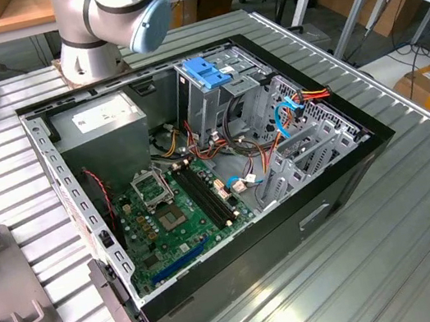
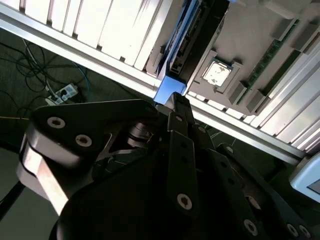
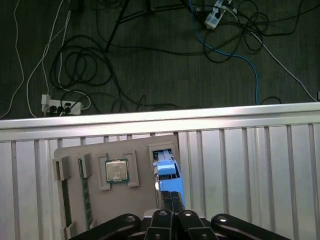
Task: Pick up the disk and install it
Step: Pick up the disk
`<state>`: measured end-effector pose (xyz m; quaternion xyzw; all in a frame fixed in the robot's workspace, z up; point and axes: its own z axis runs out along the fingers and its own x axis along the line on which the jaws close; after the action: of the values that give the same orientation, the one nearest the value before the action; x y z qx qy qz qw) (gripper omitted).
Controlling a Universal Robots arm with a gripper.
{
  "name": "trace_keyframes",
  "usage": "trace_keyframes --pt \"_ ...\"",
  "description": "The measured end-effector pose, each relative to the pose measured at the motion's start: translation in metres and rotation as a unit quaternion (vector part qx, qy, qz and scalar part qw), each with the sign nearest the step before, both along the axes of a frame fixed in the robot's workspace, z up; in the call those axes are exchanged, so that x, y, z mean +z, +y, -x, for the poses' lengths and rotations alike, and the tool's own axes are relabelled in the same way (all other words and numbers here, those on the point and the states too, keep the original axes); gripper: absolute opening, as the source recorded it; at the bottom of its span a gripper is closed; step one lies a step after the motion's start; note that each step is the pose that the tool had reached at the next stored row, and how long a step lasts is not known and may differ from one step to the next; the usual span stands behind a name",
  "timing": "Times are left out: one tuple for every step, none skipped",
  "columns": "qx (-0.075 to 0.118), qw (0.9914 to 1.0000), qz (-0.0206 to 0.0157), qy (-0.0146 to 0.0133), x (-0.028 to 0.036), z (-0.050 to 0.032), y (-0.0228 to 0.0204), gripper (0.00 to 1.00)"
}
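Now grips the disk tight in both wrist views, with the gripper pinched shut on the blue frame at its end. Stands on its thin edge in a slot of the grey tray, close to the edge of the table with metal slats. Shares the tray with a small square chip just beside it and a long green stick farther along. Looks down past the table edge onto a dark floor. Over in the exterior view, shows the open computer case on the table, the green board inside it, and the tray off at the exterior view's left.
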<state>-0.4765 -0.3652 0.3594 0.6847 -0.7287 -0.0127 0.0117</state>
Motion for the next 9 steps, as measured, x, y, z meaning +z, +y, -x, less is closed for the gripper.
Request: trace_keyframes --pt "0.000 1.00000 0.0000 0.0000 0.0000 0.0000 0.0000 0.24" --pt "0.000 1.00000 0.0000 0.0000 0.0000 0.0000 0.0000 0.24" --pt "0.000 1.00000 0.0000 0.0000 0.0000 0.0000 0.0000 0.29" --pt "0.000 1.00000 0.0000 0.0000 0.0000 0.0000 0.0000 0.36" --pt "0.000 1.00000 0.0000 0.0000 0.0000 0.0000 0.0000 0.42" --pt "0.000 1.00000 0.0000 0.0000 0.0000 0.0000 0.0000 0.48" --pt "0.000 1.00000 0.0000 0.0000 0.0000 0.0000 0.0000 0.54" --pt "0.000 1.00000 0.0000 -0.0001 -0.0003 0.0000 0.0000 0.54" --pt "0.001 1.00000 -0.0001 -0.0010 -0.0016 0.0000 0.0000 0.54"
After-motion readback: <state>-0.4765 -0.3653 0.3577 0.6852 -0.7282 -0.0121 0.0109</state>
